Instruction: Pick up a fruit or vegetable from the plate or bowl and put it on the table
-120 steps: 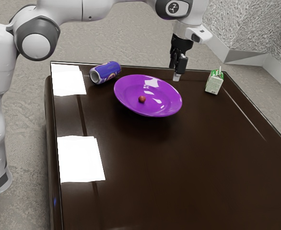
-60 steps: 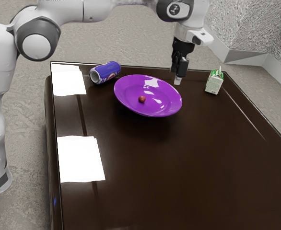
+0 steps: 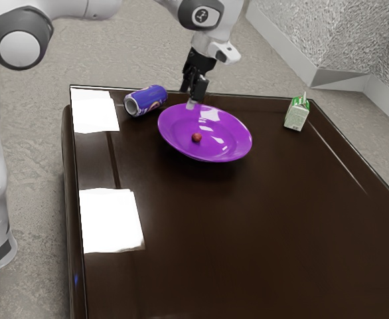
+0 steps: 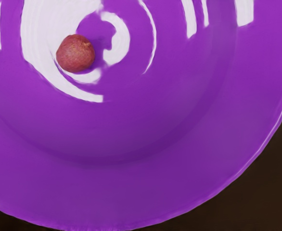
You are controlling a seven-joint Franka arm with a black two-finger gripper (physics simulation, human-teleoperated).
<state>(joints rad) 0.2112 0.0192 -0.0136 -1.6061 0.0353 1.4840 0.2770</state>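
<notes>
Dark table: the broad glossy top [image 3: 267,246] runs open toward the exterior view's lower edge, and that's where I'd like to set the fruit down.
Purple dish: wide and shallow, its rim [image 3: 241,147] flaring outward; it looks slick, so any sideways shove could send the prize rolling, or slide the whole dish.
My claw: here it is, the black gripper [image 3: 191,104] hanging above the dish's far rim, off to one side of the target; released or clenched, I can't tell.
Blue can: on its side [image 3: 146,100], just beside the dish, so I want a straight drop here, no sweeping.
Milk carton: upright [image 3: 297,114], well apart, no bother to me.
Little red fruit: lying in the dish's hollow, the round thing [image 4: 76,53] has faintly mottled skin; I'd guess light, firm, keen to roll (smaller than I'd like, frankly). I need to centre over it, go down vertically, take two opposite sides at its widest girth, squeeze gently. Too high a pinch and it squirts away; too low and I scrape the dish.
</notes>
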